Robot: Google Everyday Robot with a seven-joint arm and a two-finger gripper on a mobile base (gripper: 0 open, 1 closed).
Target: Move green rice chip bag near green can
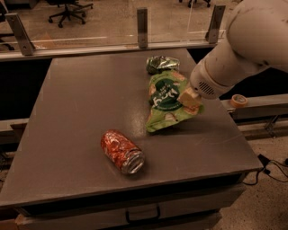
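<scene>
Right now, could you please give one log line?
gripper grips edge of green rice chip bag; bag next to green can; red can lies apart

An office-like robotics lab: wheeled office chairs at upper left behind a glass barrier, a dark table, and the gripper at centre-right.

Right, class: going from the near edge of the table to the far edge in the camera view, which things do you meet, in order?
red can → green rice chip bag, with the end effector at its right edge → green can.
</scene>
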